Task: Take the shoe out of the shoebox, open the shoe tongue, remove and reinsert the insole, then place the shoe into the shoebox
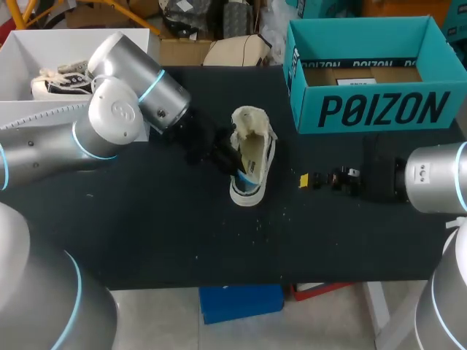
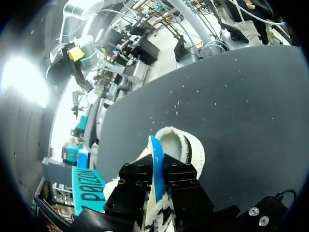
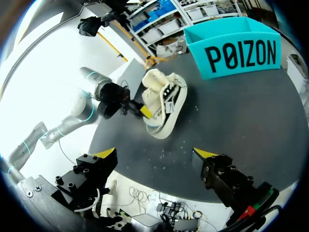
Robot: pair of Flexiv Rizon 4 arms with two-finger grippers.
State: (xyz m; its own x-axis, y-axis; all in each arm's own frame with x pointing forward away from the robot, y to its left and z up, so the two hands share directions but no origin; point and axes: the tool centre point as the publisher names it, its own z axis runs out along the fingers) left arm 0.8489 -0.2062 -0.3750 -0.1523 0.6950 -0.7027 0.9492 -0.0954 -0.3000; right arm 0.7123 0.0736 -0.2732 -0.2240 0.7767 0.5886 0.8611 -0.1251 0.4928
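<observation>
Cream shoe mid-table, near-left of teal shoebox | left gripper pinched tight on blue insole inside shoe | right gripper spread wide, empty, right of shoe

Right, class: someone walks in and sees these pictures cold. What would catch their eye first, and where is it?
First, the white shoe in the middle of the dark table, with the left gripper shut on the blue-edged insole at its opening. Next, the bright teal shoebox, standing open at the table's far right corner. The right gripper is open and holds nothing, off to the shoe's right.
</observation>
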